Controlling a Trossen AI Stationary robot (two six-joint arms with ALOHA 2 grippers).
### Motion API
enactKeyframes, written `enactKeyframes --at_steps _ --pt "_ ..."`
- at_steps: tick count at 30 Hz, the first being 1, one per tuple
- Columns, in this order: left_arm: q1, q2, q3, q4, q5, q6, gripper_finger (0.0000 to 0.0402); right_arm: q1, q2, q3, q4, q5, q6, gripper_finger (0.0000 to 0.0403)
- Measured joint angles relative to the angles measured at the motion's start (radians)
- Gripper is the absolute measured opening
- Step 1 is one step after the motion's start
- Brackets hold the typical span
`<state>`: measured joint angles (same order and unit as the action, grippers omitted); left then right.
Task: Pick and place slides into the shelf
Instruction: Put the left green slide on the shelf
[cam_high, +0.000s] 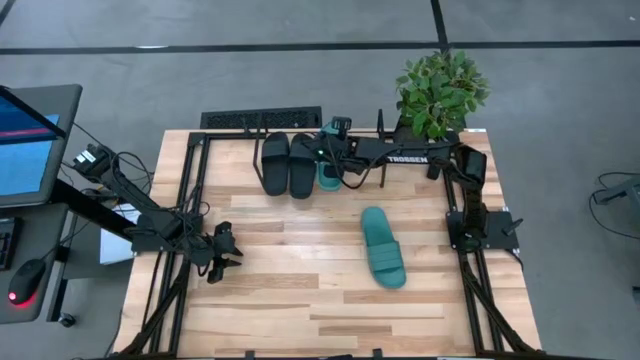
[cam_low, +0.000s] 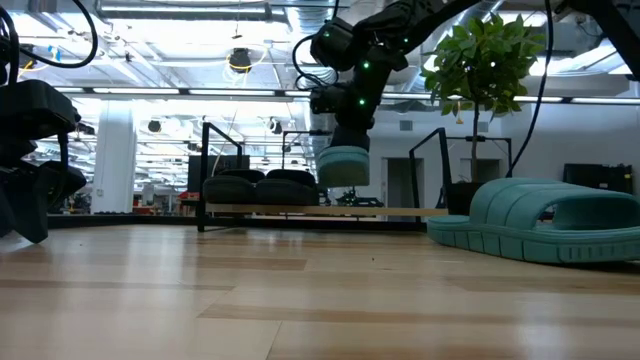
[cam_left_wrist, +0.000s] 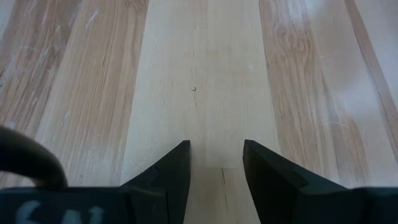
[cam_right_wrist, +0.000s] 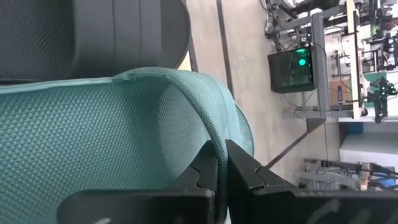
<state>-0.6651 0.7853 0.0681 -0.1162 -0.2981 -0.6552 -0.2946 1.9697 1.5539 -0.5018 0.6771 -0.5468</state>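
Two black slides (cam_high: 288, 164) (cam_low: 260, 185) lie side by side on the low black shelf (cam_low: 206, 170) near the table's far edge. My right gripper (cam_high: 333, 152) (cam_low: 347, 140) is shut on a teal slide (cam_high: 328, 175) (cam_low: 345, 166), held just right of the black pair and over the shelf. The second teal slide (cam_high: 383, 247) (cam_low: 535, 218) lies sole down on the table, right of centre. My left gripper (cam_high: 226, 252) (cam_left_wrist: 216, 163) waits open over bare wood by the table's left side. My right gripper pinches the teal slide's strap edge between its two fingers, which come from above and lie across the edge. The slide hangs below the fingers, lifted clear of the table, next to a black slide (cam_right_wrist: 93, 34).
A potted plant (cam_high: 441, 90) stands at the far right corner, behind the shelf's right end frame (cam_low: 440, 165). Tall black arm-mount frames run along both table sides (cam_high: 470, 270). A monitor (cam_high: 25, 140) sits off the left edge. Bare wood lies in the near half (cam_high: 300, 310).
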Motion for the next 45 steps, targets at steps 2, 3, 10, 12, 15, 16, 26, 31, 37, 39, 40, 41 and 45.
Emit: enactKeyframes --at_steps 2,3,10,12,15,16,26,31,37,39,40,41,45 --pt "0.000 0.000 0.000 0.000 0.000 0.000 0.0135 0.000 0.000 0.000 -0.003 -0.002 0.000 0.0000" --pt "0.000 0.000 0.000 0.000 0.000 0.000 0.0135 0.000 0.000 0.000 -0.007 -0.001 0.000 0.0000" --pt "0.000 0.000 0.000 0.000 0.000 0.000 0.0135 -0.002 0.000 0.000 -0.011 -0.012 -0.001 0.0000" --pt "0.000 0.000 0.000 0.000 0.000 0.000 0.0135 -0.005 0.000 0.000 -0.011 -0.021 -0.001 0.0000" --pt "0.000 0.000 0.000 0.000 0.000 0.000 0.0135 -0.009 0.000 0.000 -0.011 -0.023 -0.001 0.0000" --pt "0.000 0.000 0.000 0.000 0.000 0.000 0.0135 -0.011 0.000 0.000 -0.011 -0.023 -0.001 0.0000" --pt "0.000 0.000 0.000 0.000 0.000 0.000 0.0135 -0.024 0.000 0.000 -0.011 -0.027 -0.002 0.0000" --pt "0.000 0.000 0.000 0.000 0.000 0.000 0.0135 -0.023 0.000 0.000 -0.011 -0.046 -0.003 0.0000" --pt "0.000 0.000 0.000 0.000 0.000 0.000 0.0135 -0.023 0.000 -0.001 -0.013 -0.049 -0.006 0.0000" --pt "0.000 0.000 0.000 0.000 0.000 0.000 0.0135 -0.023 0.000 -0.003 -0.016 -0.049 -0.009 0.0000" --pt "0.000 0.000 0.000 0.000 0.000 0.000 0.0135 -0.023 0.000 -0.004 -0.017 -0.051 -0.011 0.0000" --pt "0.000 0.000 0.000 0.000 0.000 0.000 0.0135 -0.023 0.000 -0.004 -0.015 -0.052 -0.011 0.0000" --pt "0.000 0.000 0.000 0.000 0.000 0.000 0.0135 -0.026 0.000 -0.004 -0.009 -0.063 -0.012 0.0000"
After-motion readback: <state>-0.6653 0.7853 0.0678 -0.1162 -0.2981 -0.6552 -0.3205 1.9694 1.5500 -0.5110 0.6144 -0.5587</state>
